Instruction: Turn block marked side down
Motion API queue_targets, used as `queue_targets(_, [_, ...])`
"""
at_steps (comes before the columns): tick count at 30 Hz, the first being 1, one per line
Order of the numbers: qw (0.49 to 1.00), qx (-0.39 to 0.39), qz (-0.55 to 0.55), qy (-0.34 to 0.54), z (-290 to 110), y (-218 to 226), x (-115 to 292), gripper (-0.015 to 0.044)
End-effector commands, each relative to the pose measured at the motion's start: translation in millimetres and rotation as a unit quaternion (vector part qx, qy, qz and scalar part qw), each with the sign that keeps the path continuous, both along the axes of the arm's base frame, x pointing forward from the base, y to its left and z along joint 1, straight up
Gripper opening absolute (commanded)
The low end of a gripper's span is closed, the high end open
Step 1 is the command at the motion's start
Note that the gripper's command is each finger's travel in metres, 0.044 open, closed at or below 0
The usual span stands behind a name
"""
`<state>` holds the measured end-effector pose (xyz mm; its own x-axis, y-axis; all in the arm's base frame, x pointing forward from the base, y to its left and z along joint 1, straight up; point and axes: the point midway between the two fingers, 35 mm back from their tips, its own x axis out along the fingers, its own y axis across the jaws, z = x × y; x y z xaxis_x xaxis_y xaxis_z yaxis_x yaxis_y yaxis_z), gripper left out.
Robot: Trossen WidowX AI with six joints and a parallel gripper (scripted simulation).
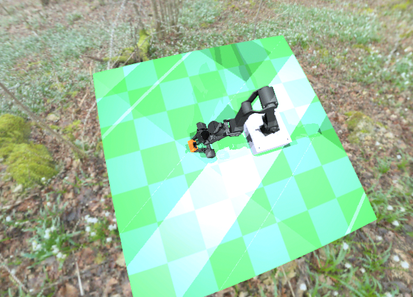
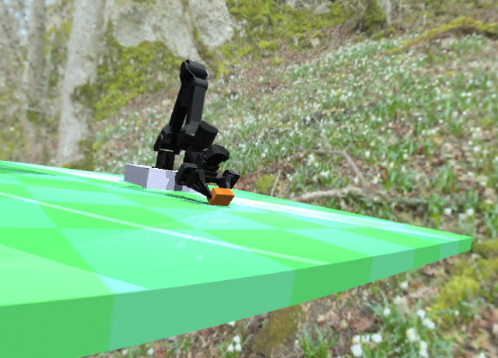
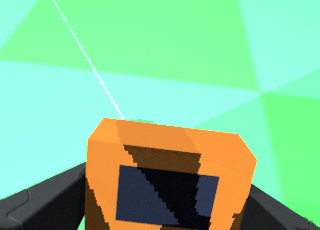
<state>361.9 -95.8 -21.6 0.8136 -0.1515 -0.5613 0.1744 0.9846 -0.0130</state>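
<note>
The orange block (image 1: 192,145) (image 2: 220,196) (image 3: 170,175) is held between my gripper's fingers. Its dark blue marked face (image 3: 167,196) is turned toward the wrist camera. My gripper (image 1: 197,146) (image 2: 215,193) (image 3: 165,180) is shut on the block, with a black finger on each side of it. The arm is bent low and the gripper is tilted over sideways. In the exterior view the block sits at or just above the green checkered table (image 1: 213,220) (image 2: 160,241); I cannot tell if it touches.
The arm's white base plate (image 1: 268,143) (image 2: 146,177) stands on the table to the right of the gripper. Beyond the table's edges lie forest ground, moss and branches.
</note>
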Motion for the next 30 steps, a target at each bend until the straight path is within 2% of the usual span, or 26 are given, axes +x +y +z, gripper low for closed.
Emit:
queue_targets(1, [1.000,0.000,-0.001,-0.015,-4.9,1.7,-4.9,0.0000])
queue_targets(16, [0.995,-0.020,0.008,-0.098,-1.6,7.5,-24.2,0.0000])
queue_targets(30, [0.995,-0.021,0.008,-0.102,-1.0,7.8,-25.2,0.0000])
